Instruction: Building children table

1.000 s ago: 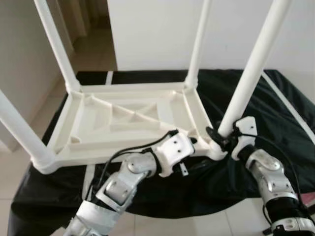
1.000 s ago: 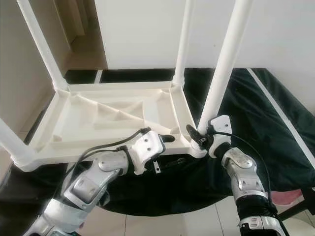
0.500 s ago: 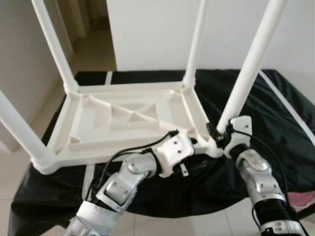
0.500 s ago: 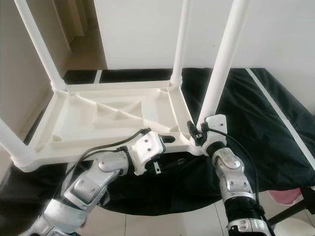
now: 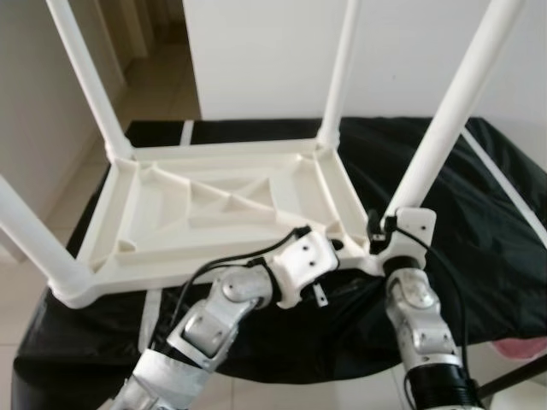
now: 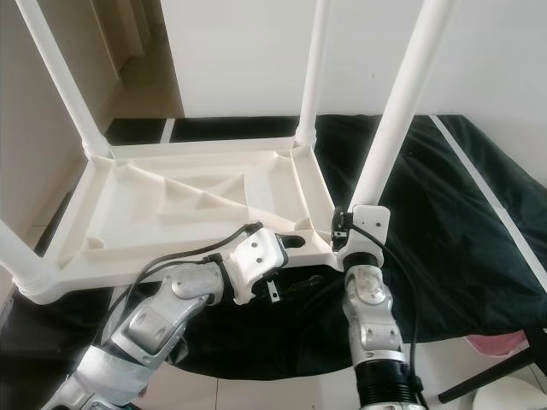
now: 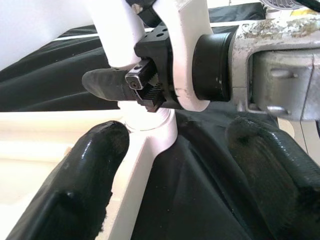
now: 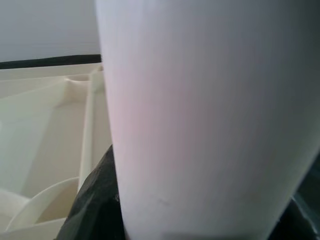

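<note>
A white plastic tabletop [image 5: 214, 205] lies upside down on a desk [image 5: 487, 213] covered in black cloth, with four white legs standing up from its corners. The step in hand looks like seating the last leg [image 5: 444, 120], the one at the near right corner. The right gripper [image 5: 382, 232] is at the foot of that leg, just above its corner socket [image 5: 369, 256]; the right wrist view shows the leg between its black fingers [image 8: 95, 200], which appear pinched on it. The left gripper [image 7: 170, 165] hovers just beside the same corner with its fingers [image 7: 75, 190] spread wide, one over the tabletop's rim and one over the cloth, holding nothing. The next move probably calls for pressing or twisting the leg straight down until it seats, while the left gripper steadies the rim. The tabletop's ribbed underside forms shallow open compartments, all with nothing in them.
</note>
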`<state>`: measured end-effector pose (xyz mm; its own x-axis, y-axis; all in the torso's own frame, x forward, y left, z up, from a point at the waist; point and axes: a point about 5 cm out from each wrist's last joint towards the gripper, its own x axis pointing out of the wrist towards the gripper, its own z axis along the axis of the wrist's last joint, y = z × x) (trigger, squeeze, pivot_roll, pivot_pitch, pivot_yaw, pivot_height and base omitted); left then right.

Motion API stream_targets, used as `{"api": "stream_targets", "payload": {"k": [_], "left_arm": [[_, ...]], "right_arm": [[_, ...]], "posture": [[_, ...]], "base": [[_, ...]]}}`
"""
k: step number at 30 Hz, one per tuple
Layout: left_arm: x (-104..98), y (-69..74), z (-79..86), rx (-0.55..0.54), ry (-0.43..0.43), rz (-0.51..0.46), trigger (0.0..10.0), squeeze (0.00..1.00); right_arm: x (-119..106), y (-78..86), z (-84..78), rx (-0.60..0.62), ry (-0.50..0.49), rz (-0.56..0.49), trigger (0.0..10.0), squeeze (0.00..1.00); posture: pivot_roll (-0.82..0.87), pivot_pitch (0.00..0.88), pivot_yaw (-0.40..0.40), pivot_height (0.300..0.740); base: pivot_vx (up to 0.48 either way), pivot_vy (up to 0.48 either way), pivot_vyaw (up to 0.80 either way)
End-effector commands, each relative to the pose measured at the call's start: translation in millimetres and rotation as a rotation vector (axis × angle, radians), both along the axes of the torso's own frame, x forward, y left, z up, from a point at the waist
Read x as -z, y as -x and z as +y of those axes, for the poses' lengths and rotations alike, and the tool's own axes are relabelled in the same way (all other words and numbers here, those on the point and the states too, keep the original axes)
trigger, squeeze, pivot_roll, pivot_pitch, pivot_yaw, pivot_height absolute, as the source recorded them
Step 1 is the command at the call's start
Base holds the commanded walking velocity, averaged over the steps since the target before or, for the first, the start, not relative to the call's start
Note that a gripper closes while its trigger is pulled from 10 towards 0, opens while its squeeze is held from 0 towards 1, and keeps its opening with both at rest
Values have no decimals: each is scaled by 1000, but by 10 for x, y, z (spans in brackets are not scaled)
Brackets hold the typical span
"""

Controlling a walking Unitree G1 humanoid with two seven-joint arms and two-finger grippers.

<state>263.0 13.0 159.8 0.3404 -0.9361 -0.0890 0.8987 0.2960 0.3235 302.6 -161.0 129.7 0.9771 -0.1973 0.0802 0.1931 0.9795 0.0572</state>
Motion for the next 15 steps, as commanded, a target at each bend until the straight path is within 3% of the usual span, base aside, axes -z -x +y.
{"api": "stream_targets", "payload": {"k": [1,4,14,15], "left_arm": [[32,31,-18,26,-19,1,10000,0],[37,43,-39,27,-9,7,10000,0],[24,-1,-26,18,-18,-8,10000,0],[26,5,-27,22,-19,-8,10000,0]], "right_arm": [[183,57,-6,50,-36,93,10000,0],[164,69,-48,113,-47,94,10000,0],[99,69,9,86,-41,63,10000,0],[92,74,4,90,-38,59,10000,365]], "posture": [[-27,0,-31,740],[-32,0,-29,740],[-34,0,-28,740],[-35,0,-26,740]], "base": [[0,0,0],[0,0,0],[0,0,0],[0,0,0]]}}
